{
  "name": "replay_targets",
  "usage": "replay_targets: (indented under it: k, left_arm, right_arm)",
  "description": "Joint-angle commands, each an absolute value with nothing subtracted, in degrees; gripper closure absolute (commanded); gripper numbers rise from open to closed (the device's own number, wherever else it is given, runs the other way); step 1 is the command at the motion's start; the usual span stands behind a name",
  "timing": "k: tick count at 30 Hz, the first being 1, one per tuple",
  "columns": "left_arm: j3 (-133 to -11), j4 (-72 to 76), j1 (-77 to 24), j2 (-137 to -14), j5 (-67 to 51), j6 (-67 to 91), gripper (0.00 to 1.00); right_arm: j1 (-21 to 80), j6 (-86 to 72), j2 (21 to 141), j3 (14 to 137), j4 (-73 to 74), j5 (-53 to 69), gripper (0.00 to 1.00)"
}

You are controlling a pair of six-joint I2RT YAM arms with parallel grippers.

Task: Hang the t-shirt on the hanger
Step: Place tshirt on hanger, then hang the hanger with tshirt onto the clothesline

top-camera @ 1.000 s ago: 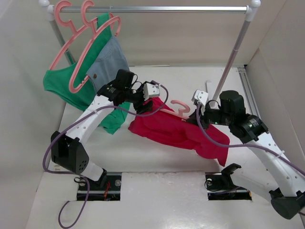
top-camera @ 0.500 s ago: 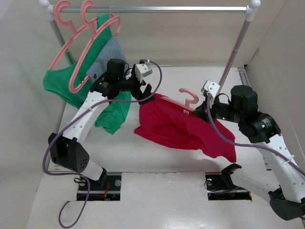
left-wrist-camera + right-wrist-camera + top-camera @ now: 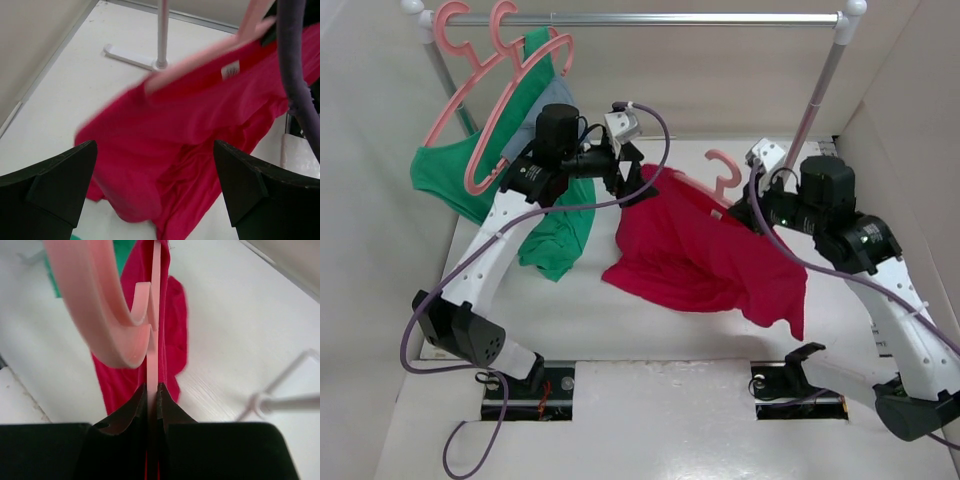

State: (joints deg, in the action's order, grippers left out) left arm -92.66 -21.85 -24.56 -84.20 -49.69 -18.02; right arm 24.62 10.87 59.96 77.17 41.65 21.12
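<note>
Right tool (image 3: pixel 152 390) pinched shut on hanger (image 3: pixel 723 172) bar, t-shirt (image 3: pixel 700 255) draped over it; left tool (image 3: pixel 155 145) spread wide, gripping nothing, near the cloth's upper end.

rack rail (image 3: pixel 650 18) | green garment (image 3: pixel 440 172) | denim piece (image 3: pixel 525 130) | two pink hangers (image 3: pixel 472 178)

Left end effector (image 3: pixel 154 150) aloft, jaws wide apart; right end effector (image 3: pixel 153 390) aloft, pinching hanger (image 3: pixel 112 330).
</note>
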Motion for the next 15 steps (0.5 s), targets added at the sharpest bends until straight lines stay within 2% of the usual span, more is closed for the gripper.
replay_targets:
  k: [1,3,7,15]
  left_arm:
    - [-92.56,-19.34,-24.35,-79.9,-45.02,-16.87,0.0]
    - [-89.66,-17.76,-24.35,-77.62,-40.18,-18.19,0.0]
    - [-85.44,-17.14,-24.96,-74.72,-36.65,-19.86,0.0]
    - [-77.79,-18.28,-24.96,-70.14,-35.6,-21.79,0.0]
  right_arm:
    - [21.89,9.4,61.07,91.0,43.56,9.78,1.0]
    - [20.05,9.4,63.09,99.09,47.0,3.89,1.0]
    - [16.1,11.42,68.35,111.57,50.0,0.44,1.0]
    - [12.83,15.02,77.6,126.29,48.87,4.57,1.0]
